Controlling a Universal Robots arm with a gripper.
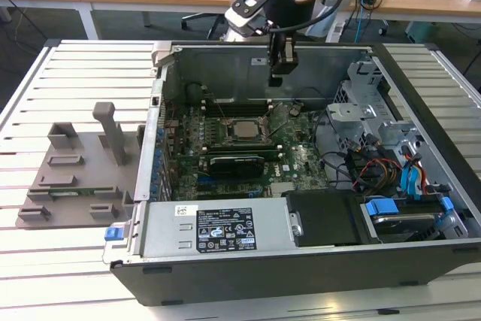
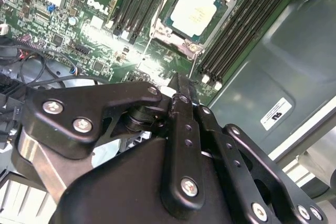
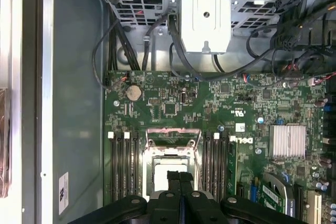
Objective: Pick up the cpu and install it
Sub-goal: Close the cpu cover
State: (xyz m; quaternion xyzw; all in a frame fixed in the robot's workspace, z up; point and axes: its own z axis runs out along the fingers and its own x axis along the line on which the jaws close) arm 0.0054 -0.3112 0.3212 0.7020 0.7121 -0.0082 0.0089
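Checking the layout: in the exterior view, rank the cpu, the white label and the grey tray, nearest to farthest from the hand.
1. cpu, inside the case, just below the hand.
2. white label, at the case's near edge.
3. grey tray, outside the case, exterior view's left.

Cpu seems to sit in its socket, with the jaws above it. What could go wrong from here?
1. The jaws hang above the cpu; a careless descent might knock it askew.
2. The socket frame looks lifted, so the chip may lie unclamped and shift easily.
3. Memory slots flank it tightly, leaving the jaws little room to stray.
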